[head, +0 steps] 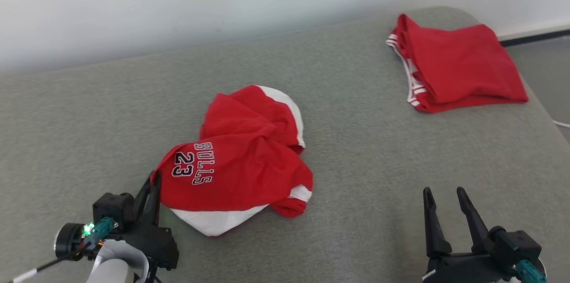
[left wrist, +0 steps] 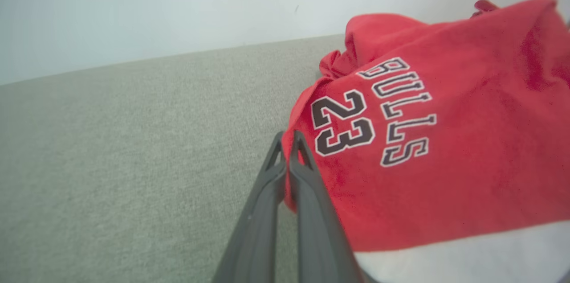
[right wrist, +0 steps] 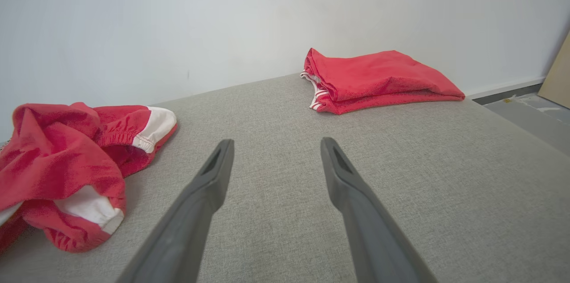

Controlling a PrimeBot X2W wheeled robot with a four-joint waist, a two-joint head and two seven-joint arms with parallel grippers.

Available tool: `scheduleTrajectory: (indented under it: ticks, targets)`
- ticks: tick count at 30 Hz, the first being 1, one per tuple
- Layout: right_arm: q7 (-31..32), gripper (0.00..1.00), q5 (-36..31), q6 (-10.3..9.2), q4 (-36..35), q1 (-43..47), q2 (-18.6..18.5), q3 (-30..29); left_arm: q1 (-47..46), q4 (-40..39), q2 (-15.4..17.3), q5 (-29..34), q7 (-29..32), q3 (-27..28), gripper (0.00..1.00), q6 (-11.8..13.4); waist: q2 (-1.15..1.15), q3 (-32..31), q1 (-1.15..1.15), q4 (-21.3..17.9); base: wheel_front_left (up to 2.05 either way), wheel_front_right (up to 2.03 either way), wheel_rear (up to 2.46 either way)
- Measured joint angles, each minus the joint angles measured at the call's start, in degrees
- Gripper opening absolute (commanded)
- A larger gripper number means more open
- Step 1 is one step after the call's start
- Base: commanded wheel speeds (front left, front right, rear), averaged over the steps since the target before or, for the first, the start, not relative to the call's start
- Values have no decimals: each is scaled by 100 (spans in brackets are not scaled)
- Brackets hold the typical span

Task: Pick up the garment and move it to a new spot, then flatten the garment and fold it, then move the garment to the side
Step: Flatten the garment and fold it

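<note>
On the grey surface, left gripper apparently pinches the crumpled garment; right gripper hangs open; moving, flattening, folding remain.

Crumpled red garment, left gripper fingers pinching its edge, right gripper fingers apart

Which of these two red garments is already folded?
The flat red cloth garment with striped trim, far right; the red-and-white BULLS 23 garment is crumpled.
</note>
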Motion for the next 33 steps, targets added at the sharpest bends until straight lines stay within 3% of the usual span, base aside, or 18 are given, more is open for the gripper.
scheduleTrajectory:
  ticks: [8,16,24,33]
  targets:
    - [21,100,14,0,-8,124,3,14,998,-1767,238,315,13,218,0,538,0,-160,0,609,0,0,0]
    - [19,100,49,0,-4,143,3,46,2166,-3034,386,167,537,277,0,985,0,-219,-1,1155,0,0,0]
    - [19,100,52,0,35,34,2,99,2484,-3120,242,24,637,87,0,945,0,-132,-1,1131,0,0,0]
    - [4,100,54,0,75,-93,2,136,1509,-2548,218,-36,408,136,0,565,0,-14,-1,722,0,0,0]
